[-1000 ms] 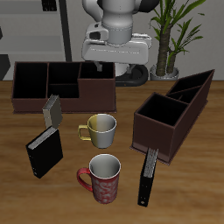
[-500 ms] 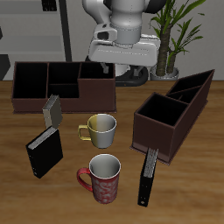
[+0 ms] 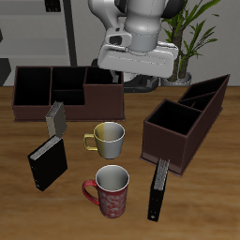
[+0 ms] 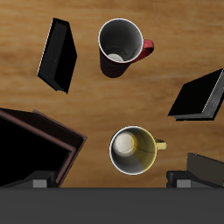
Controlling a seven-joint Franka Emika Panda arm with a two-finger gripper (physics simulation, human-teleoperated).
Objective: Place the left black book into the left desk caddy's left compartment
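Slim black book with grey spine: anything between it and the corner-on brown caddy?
Nothing visible. The slim black book stands just in front of the corner-on dark brown caddy, bare table between them. The red patterned mug sits beside the book, off that path.

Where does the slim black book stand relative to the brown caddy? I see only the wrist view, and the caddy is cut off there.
Observer: The left black book stands upright by the near corner of the left desk caddy, toward the table's front edge. I cannot tell if they touch.
Operator: Is something inside the caddy?
Observer: No, every section that shows looks empty.
Operator: And where is the gripper?
Observer: The gripper hangs high at the table's back, near a second, long caddy, far from the book.
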